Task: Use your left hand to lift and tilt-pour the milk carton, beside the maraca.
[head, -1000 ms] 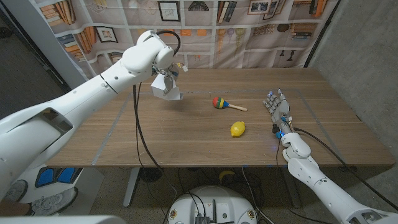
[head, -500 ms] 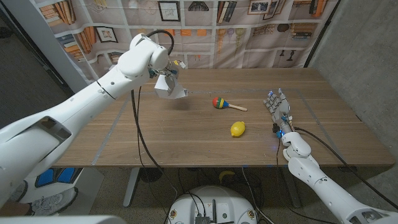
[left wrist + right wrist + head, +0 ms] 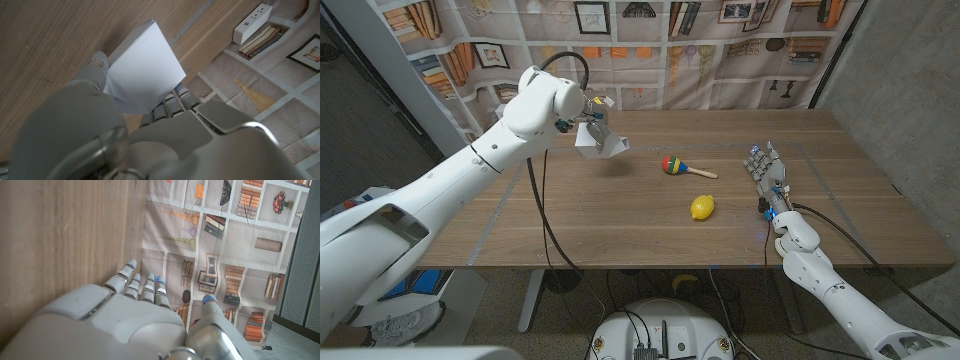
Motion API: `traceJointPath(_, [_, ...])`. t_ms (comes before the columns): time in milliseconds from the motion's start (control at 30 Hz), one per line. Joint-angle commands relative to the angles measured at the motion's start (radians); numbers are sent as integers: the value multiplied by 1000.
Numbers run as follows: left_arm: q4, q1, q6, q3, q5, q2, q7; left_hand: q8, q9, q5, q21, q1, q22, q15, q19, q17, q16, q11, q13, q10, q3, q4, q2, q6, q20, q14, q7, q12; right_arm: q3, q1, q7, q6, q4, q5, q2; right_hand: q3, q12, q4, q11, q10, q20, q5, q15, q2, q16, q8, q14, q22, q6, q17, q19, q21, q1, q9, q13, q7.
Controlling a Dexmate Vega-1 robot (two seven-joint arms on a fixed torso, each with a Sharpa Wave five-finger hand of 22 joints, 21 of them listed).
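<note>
Gripping white cardboard milk carton (image 3: 598,140), left hand (image 3: 582,122) raised above wooden table (image 3: 620,215) near far edge, carton tilted, clear of surface. Lying well to carton's right: red, green and blue maraca with wooden handle (image 3: 682,167); nearer, yellow lemon (image 3: 702,207). Standing at right side, right hand (image 3: 768,172), fingers apart, holding nothing.

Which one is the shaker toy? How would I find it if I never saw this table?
Look at the middle of the long wooden table. Beyond the yellow lemon lies the small maraca, with a round red, green and blue head and a thin pale wooden handle. Nothing else on the table is striped or has a stick.
</note>
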Motion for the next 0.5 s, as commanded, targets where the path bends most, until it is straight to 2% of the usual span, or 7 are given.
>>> traceJointPath(33, [-44, 94, 128, -42, -67, 15, 167, 11, 3, 2, 7, -4, 4, -7, 11, 2, 7, 0, 2, 14, -5, 0, 3, 23, -5, 16, 1, 5, 1, -7, -8, -5, -7, 1, -2, 5, 4, -3, 2, 4, -1, 6, 7, 25, 7, 4, 3, 3, 8, 3, 11, 6, -4, 3, 3, -1])
traceJointPath(233, [-57, 134, 196, -60, -117, 17, 257, 8, 2, 2, 6, -5, 4, -6, 12, 2, 6, 3, 3, 14, -7, 0, 4, 19, -6, 15, 1, 4, 2, -14, -18, -9, -14, 1, -3, 5, 4, -3, 2, 4, -1, 6, 7, 26, 7, 4, 2, 3, 8, 3, 12, 6, -3, 3, 3, -2])
traceJointPath(500, [-78, 202, 278, -80, -199, 16, 429, 7, 0, 2, 5, -9, 4, -4, 11, 2, 5, 5, 3, 12, -11, 2, 3, 18, -7, 15, 2, 2, 1, -11, -24, -18, -16, -2, -5, 5, 4, -2, 3, 4, 0, 6, 7, 26, 7, 4, 3, 3, 9, 3, 13, 6, -4, 3, 3, -2])
